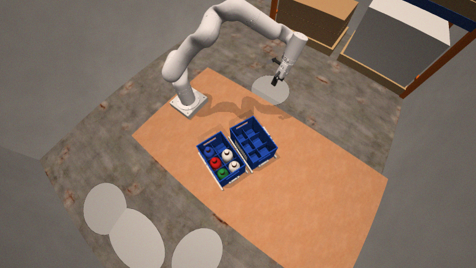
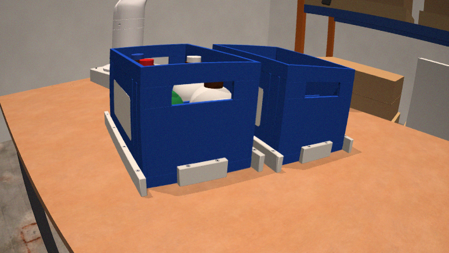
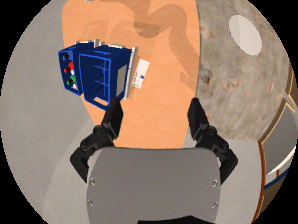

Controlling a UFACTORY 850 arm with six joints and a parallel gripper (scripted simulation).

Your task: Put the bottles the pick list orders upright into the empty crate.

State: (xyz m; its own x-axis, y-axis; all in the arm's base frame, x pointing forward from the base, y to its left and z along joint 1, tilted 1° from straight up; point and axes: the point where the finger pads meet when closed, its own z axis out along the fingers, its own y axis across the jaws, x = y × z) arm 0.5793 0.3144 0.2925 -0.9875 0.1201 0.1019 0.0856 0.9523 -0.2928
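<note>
Two blue crates stand side by side on the orange table. The left crate (image 1: 221,160) holds several bottles: one blue-capped (image 1: 208,151), one red-capped (image 1: 214,162), one green (image 1: 222,173) and two white (image 1: 227,154) (image 1: 234,165). The right crate (image 1: 253,141) is empty, with six compartments. My gripper (image 1: 275,80) is open and empty, high above the far table edge, well away from both crates. In the wrist view the crates (image 3: 93,75) lie at the left and the white pick list strip (image 3: 140,74) lies beside the empty crate; its marks are too small to read.
Grey stop blocks and rails (image 2: 202,171) hold the crates in place. The arm's base (image 1: 188,103) is bolted near the middle of the table's short end. Shelving with cardboard boxes (image 1: 316,19) stands behind the table. Grey discs (image 1: 269,90) lie on the floor.
</note>
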